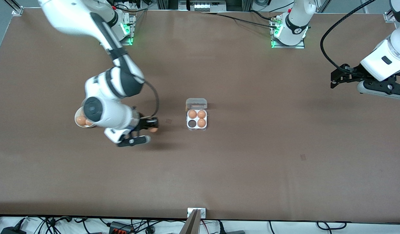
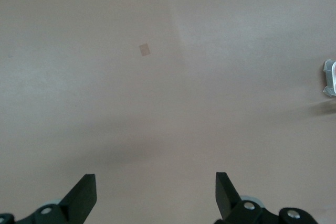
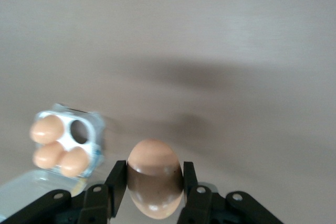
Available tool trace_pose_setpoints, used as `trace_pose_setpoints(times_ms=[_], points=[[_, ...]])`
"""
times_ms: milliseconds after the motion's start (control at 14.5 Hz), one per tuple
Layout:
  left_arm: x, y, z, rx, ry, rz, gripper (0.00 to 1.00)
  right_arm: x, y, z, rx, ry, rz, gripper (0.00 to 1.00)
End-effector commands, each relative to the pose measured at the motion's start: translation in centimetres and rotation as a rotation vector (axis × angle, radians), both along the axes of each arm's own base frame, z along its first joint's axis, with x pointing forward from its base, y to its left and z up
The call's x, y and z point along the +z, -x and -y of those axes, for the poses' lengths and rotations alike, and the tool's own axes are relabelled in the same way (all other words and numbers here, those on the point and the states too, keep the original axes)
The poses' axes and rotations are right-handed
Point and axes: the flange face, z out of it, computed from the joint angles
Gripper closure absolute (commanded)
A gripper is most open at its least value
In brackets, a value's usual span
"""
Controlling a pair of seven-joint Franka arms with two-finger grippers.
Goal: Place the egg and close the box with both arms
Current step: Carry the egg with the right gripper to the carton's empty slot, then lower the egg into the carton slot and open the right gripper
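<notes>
The right pincer (image 3: 155,182), clamped on a brown egg (image 3: 154,178), hangs over the brown desk (image 1: 252,162) beside the lid-open white four-cell carton (image 1: 196,119), probably to fill its empty cell, while the left pincer (image 2: 156,195) waits, fingers apart.

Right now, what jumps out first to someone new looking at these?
The right gripper, shut on a brown egg, is over the table between a bowl of eggs and the box. The box sits mid-table, clear lid open, three eggs in and one cell still empty. The left gripper waits open at its own end of the table.
</notes>
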Motion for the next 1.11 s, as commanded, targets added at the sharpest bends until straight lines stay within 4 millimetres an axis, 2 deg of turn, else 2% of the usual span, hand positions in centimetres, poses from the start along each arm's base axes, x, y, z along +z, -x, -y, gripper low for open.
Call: trace_pose_setpoints(times_ms=[0, 276, 415, 622, 760, 1037], points=[[0.5, -0.1, -0.3, -0.026, -0.021, -0.003, 0.00, -1.2, 1.5, -5.6, -0.044, -0.034, 0.035, 0.70], [0.5, 0.0, 0.0, -0.031, -0.021, -0.004, 0.00, -3.7, 2.5, -9.9, -0.019, -0.048, 0.027, 0.70], [0.5, 0.0, -0.1, -0.029, -0.021, -0.002, 0.00, -4.4, 2.5, -10.9, -0.007, -0.050, 0.023, 0.70], [0.5, 0.0, -0.2, -0.028, -0.021, -0.004, 0.00, -6.5, 3.2, -11.5, 0.005, -0.037, -0.004, 0.69], [0.6, 0.0, 0.2, -0.028, -0.021, -0.001, 0.00, -6.8, 3.6, -12.1, 0.013, -0.034, -0.009, 0.69], [0.5, 0.0, -0.2, -0.029, -0.021, -0.004, 0.00, -7.8, 4.3, -12.9, 0.025, -0.029, -0.015, 0.69]])
